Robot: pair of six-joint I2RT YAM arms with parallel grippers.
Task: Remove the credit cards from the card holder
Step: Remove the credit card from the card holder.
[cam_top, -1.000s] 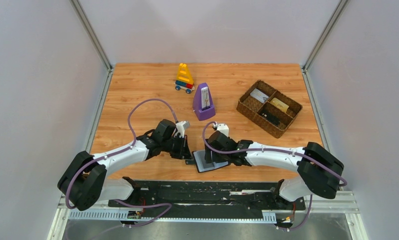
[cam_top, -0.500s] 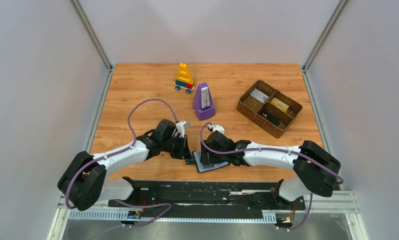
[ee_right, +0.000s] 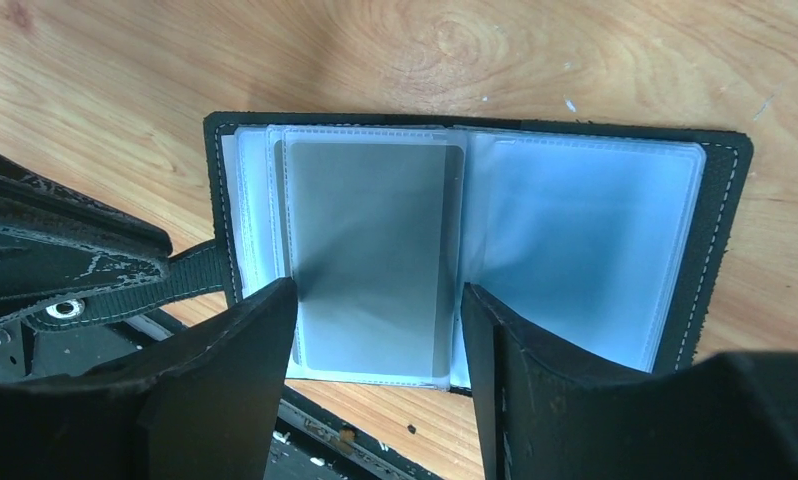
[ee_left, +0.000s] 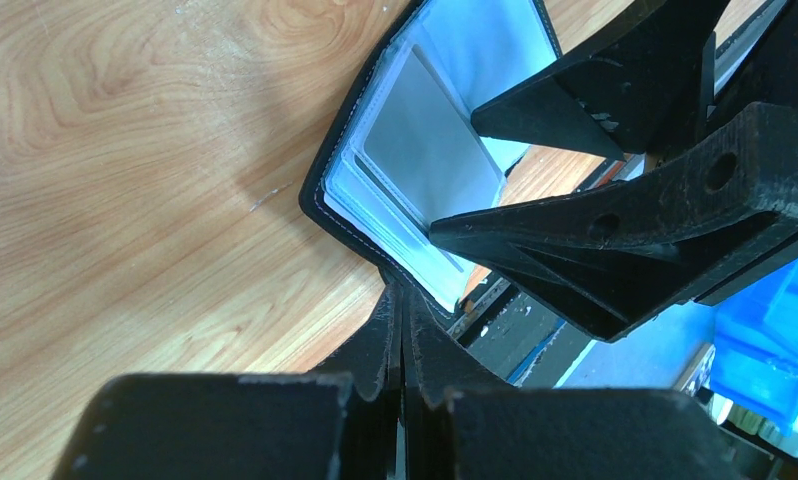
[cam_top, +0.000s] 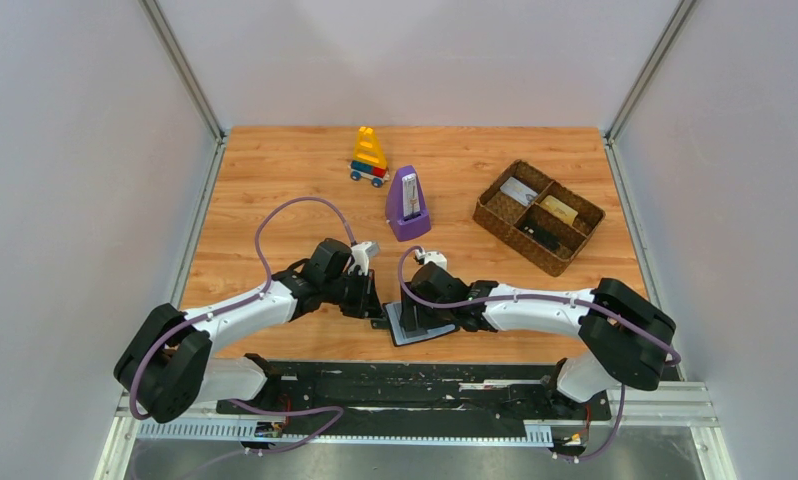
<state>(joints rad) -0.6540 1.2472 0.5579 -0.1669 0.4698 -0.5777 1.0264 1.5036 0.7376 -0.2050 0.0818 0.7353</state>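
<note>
Two arms meet at the card holder [cam_top: 416,324], which lies opened flat on the worktop [cam_top: 275,180] near its front edge, clear sleeves up. The left gripper [ee_left: 400,300] is fully closed at the holder's left edge. From the right wrist view it seems to pinch the black closure strap [ee_right: 180,283], pinning the holder in place.

The right gripper [ee_right: 377,300] is the one placed for the pull. Its fingers [ee_right: 245,350] stand apart and hold nothing, hovering low over the holder's near edge. Between them lies a grey card [ee_right: 370,250] inside the top sleeve of the left-hand stack. Its long axis runs straight away from the fingers and its near short end sits in the gap, one finger beside each long side.

The sleeve's mouth cannot be made out, so I cannot tell which way the card slides free. As they stand, the fingers span the card's width rather than its thickness. Judging by that, the next move needs one tip lowered onto the card's face, or a turn of the wrist, before anything can be drawn out. The right-hand sleeve [ee_right: 585,240] looks empty.
</note>
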